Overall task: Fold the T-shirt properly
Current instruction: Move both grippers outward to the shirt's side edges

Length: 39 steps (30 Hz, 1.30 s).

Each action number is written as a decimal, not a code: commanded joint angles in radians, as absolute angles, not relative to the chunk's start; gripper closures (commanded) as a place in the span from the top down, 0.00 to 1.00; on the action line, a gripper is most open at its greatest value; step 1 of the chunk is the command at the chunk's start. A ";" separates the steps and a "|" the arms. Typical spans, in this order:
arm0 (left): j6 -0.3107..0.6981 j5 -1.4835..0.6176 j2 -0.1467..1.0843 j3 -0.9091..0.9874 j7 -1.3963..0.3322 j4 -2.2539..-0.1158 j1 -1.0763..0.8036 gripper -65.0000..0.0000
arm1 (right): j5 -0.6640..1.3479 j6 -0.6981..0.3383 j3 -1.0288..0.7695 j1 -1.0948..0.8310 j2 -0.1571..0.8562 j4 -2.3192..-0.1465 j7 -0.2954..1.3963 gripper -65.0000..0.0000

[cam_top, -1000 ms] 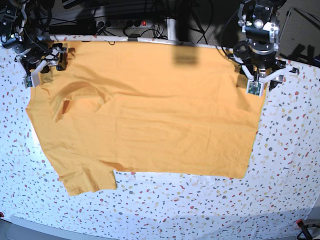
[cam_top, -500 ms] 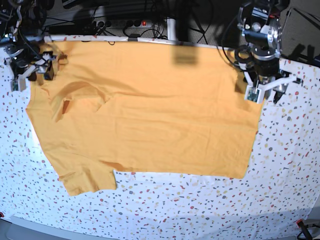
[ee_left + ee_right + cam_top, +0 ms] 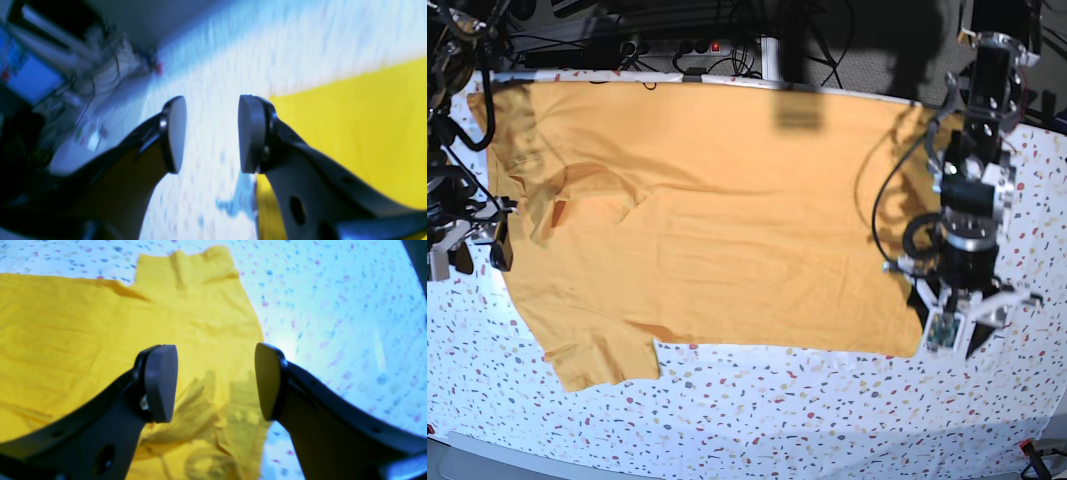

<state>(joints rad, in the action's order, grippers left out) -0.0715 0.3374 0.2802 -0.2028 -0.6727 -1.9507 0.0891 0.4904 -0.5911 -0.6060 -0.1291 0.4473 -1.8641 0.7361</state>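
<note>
Both claws, left and right, are gaping empty beside the flat T-shirt, likely positioning to pinch its near edge for the next fold.

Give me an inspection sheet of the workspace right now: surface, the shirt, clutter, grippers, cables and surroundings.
Surface: white speckled tablecloth, covering the table.
Job's things: T-shirt lying flat, its far side folded over, one sleeve at the near left corner.
Clutter: nothing seen.
Grippers: left gripper open, at the shirt's near right corner; right gripper open, at the left edge. Neither holds cloth.
Cables: black cable looping over the shirt beside the left arm.
Surroundings: power strip and tangled wires behind the table.
</note>
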 commanded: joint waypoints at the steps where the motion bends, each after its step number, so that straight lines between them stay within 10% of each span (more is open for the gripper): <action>1: -0.080 0.331 0.292 -0.197 -0.650 -1.970 0.138 0.38 | 0.508 -0.583 -0.615 -0.117 0.481 -1.899 0.737 0.55; 26: -0.064 0.144 0.316 -0.197 -0.590 -1.642 0.715 0.38 | 0.627 -0.583 -0.689 -0.101 0.509 -1.967 0.768 0.55; 39: 0.340 -0.246 0.316 -0.197 -0.429 -0.742 1.060 0.38 | 0.640 -0.583 -0.689 -0.067 0.507 -1.967 0.832 0.55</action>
<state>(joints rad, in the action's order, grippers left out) 0.3435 -0.2386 0.3038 -0.2024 -0.4454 -0.7170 1.0233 0.6285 -0.5880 -0.6807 -0.0799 0.4854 -1.9514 0.8574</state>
